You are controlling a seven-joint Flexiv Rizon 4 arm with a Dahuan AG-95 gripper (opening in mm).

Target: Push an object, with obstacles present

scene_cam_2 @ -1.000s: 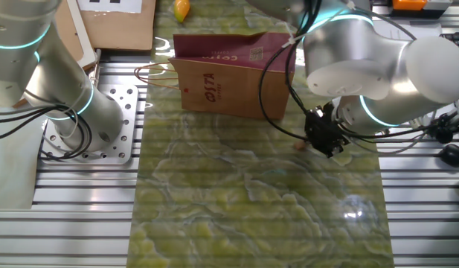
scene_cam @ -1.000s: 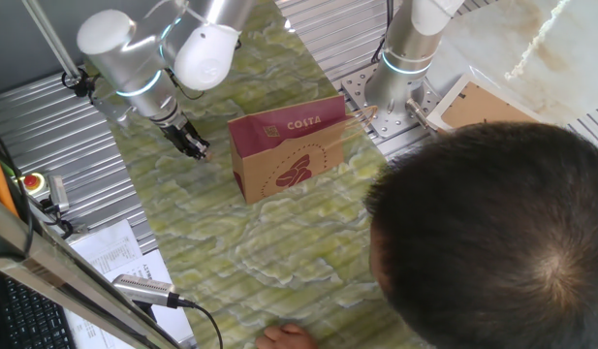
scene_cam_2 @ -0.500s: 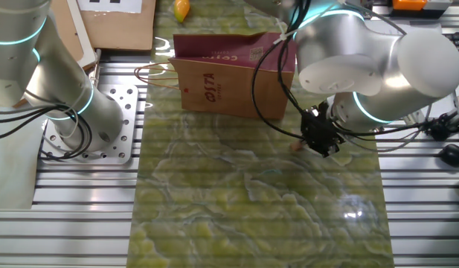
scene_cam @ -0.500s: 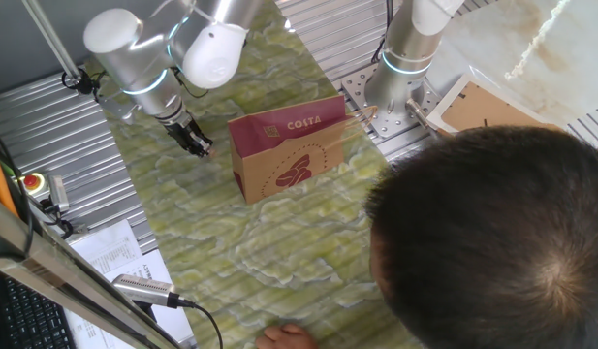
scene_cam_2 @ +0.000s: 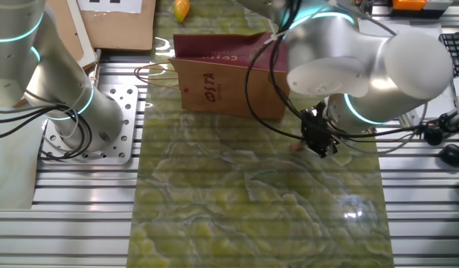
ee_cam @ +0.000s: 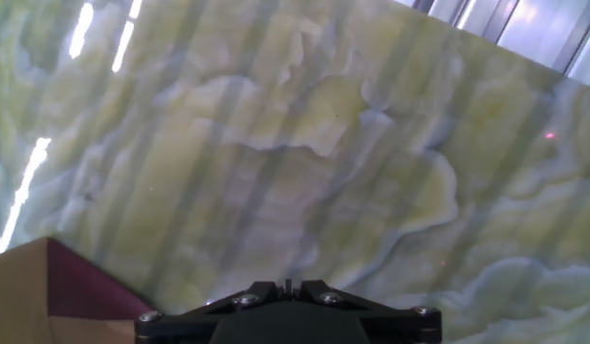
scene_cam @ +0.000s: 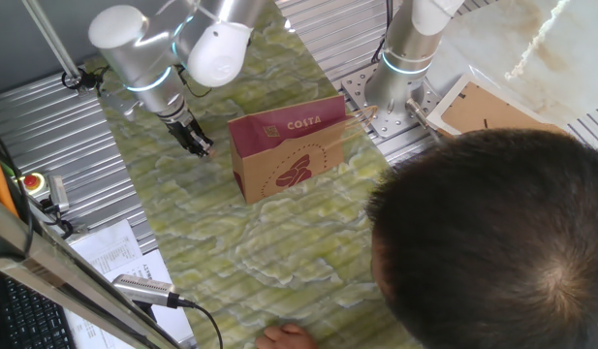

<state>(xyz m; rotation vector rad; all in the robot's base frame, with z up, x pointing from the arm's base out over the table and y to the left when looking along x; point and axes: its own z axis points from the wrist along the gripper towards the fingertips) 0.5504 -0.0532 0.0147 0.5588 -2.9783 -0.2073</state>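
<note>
Hand view is showing just bare mat, a corner of the bag and the jaws, so you are reading jaws' spread as closed, gripper hovering near the mat's edge, tan bit at the fingertips.

Jaws closed at hand view's bottom edge; paper bag cropped at corner; tan bit unseen there.

The glossy silver-white jointed robot arm wears glowing cyan rings; black cables loop toward its small black two-finger gripper, whose base carries screws.
</note>
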